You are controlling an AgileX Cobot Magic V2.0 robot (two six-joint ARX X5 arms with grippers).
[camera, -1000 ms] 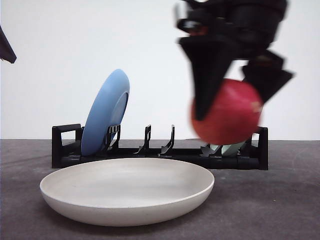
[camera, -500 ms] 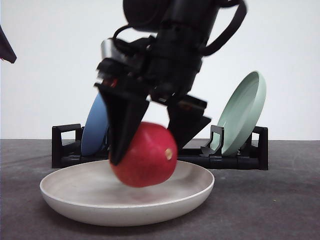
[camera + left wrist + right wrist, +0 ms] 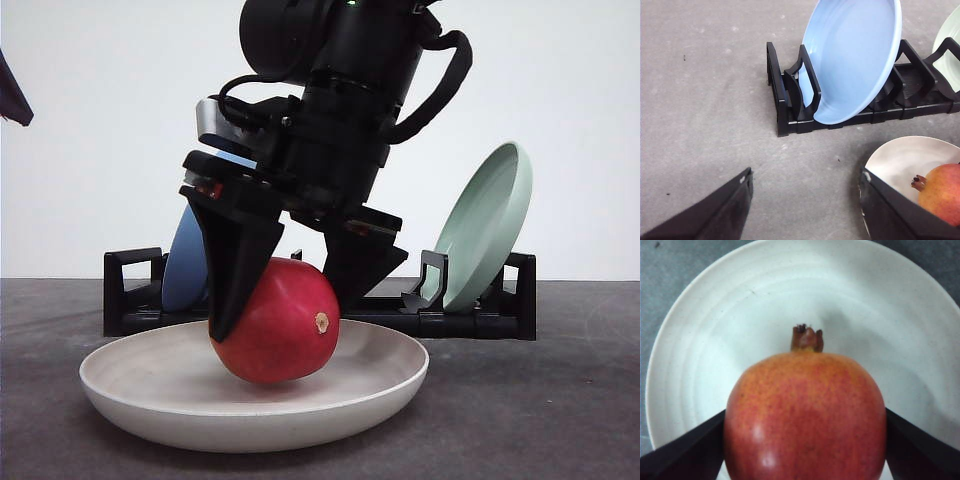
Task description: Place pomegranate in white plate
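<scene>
The red pomegranate (image 3: 275, 325) is inside the white plate (image 3: 150, 400) at the front of the table, tan stem spot facing the camera. My right gripper (image 3: 283, 315) comes down from above and is shut on it, one black finger on each side. The fruit's underside shows above the near rim, but I cannot tell whether it touches the plate. In the right wrist view the pomegranate (image 3: 805, 415) sits between the fingers, over the plate (image 3: 700, 340). My left gripper (image 3: 805, 210) hangs open and holds nothing, left of the plate (image 3: 895, 160) and the pomegranate (image 3: 942, 192).
A black dish rack (image 3: 130, 300) runs along the table behind the white plate. A blue plate (image 3: 850, 60) stands upright at its left end and a pale green plate (image 3: 485, 230) leans at its right end. The table top is grey.
My right gripper has carried the pomegranate from high at the right, down and to the left, into the white plate. In the last half second it only sank a little lower.
</scene>
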